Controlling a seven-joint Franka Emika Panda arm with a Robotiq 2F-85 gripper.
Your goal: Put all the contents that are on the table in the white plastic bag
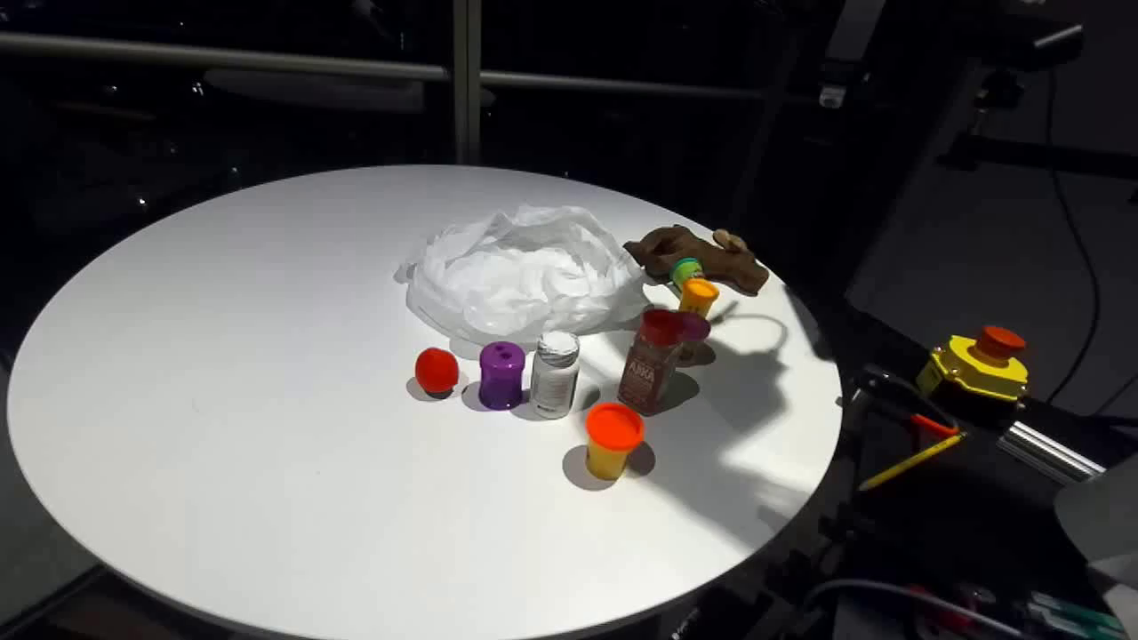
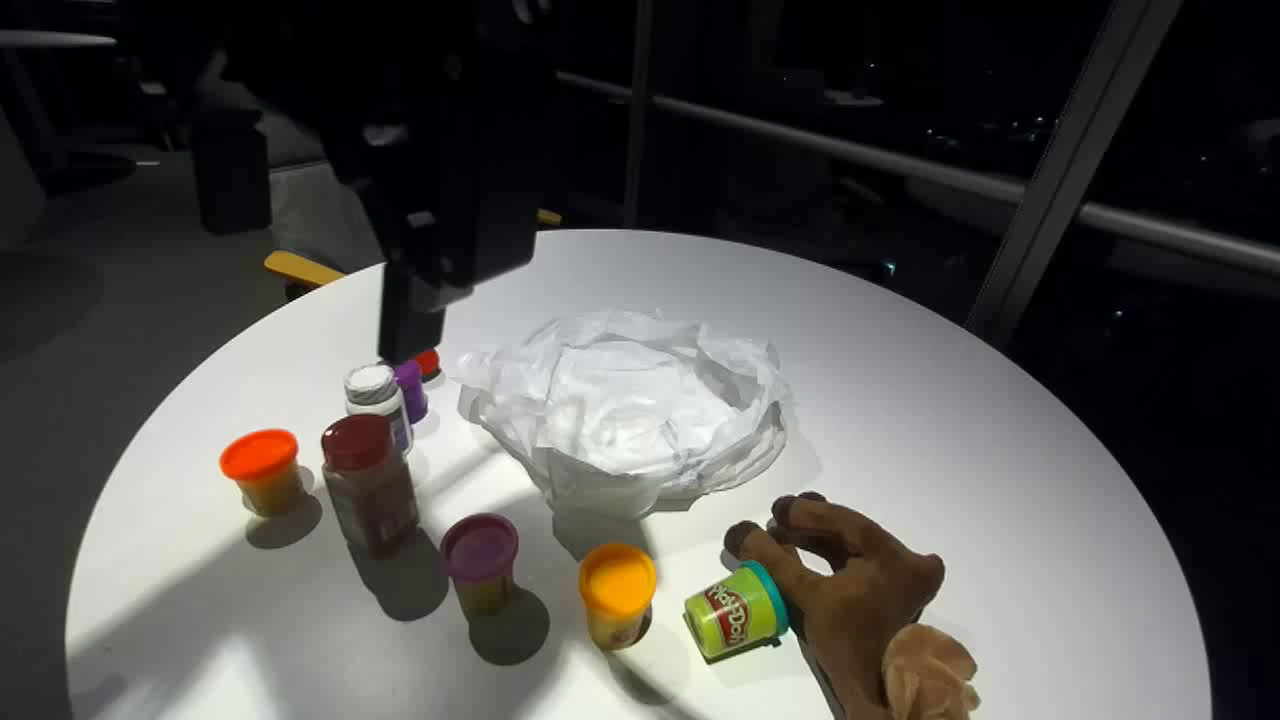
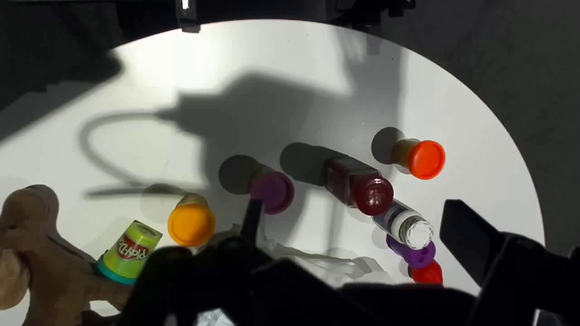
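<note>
- We see the white plastic bag (image 2: pixel 600 495) crumpled and translucent on the round white table (image 1: pixel 222 400), its wrinkled mouth gaping upward.
- In an exterior view we make out, near the bag, a roundish red ball (image 1: pixel 436 370), a glossy purple cup (image 1: pixel 501 378) with holes in its top, and a white bottle (image 1: pixel 555 387) with a pale, rough-looking cap.
- Close to the white bottle stands the brown bottle (image 2: pixel 372 500), reddish under a dark red lid; the orange-lidded jar (image 1: pixel 612 449) near them has a yellow body.
- Two more tubs stand upright: a purple-lidded tub (image 2: pixel 482 562) and a yellow-orange-lidded tub (image 2: pixel 617 595).
- The green tub (image 2: pixel 736 612) lies on its side, teal lid toward the brown lumpy toy (image 2: pixel 850 600); whether those two touch, we cannot tell.
- In the wrist view we find the gripper (image 3: pixel 351 217) with its fingers (image 3: pixel 469 240) spread wide, the brown bottle showing between them.
- In an exterior view it hangs from above, dark and blurred, a fingertip (image 2: pixel 408 325) pointing down over the table; how high, we cannot tell.
</note>
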